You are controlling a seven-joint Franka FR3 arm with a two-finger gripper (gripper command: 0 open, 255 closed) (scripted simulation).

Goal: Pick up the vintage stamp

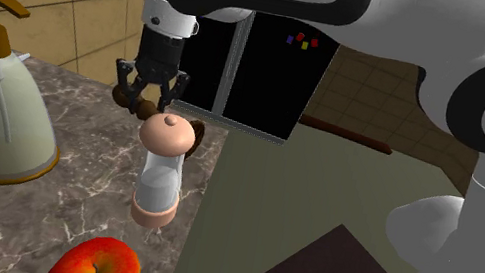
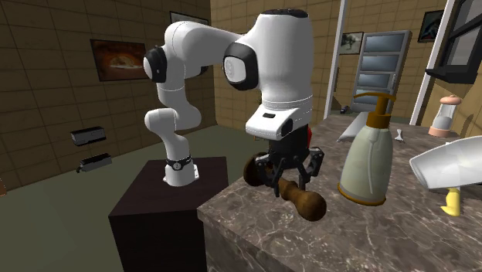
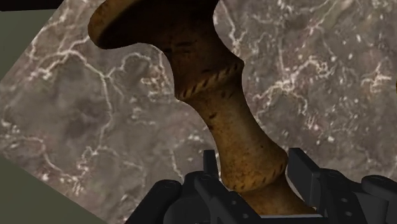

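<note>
Your gripper (image 3: pixel 254 175) is clasping the brown wooden stamp (image 3: pixel 219 118) by its turned handle, stamp leaning tilted at the edge of the marble counter (image 3: pixel 331 76), touching or lifted you cannot tell, soap dispenser (image 2: pixel 369 158) standing near.

My shoulder camera sits close beside the arm (image 1: pixel 429 40), looking down over the marble counter (image 1: pixel 97 147). My second camera faces the arm from across the counter; both catch the soap bottle (image 1: pixel 1 110). Wrist camera looks along the wooden stamp (image 3: pixel 229 121), very near.
</note>
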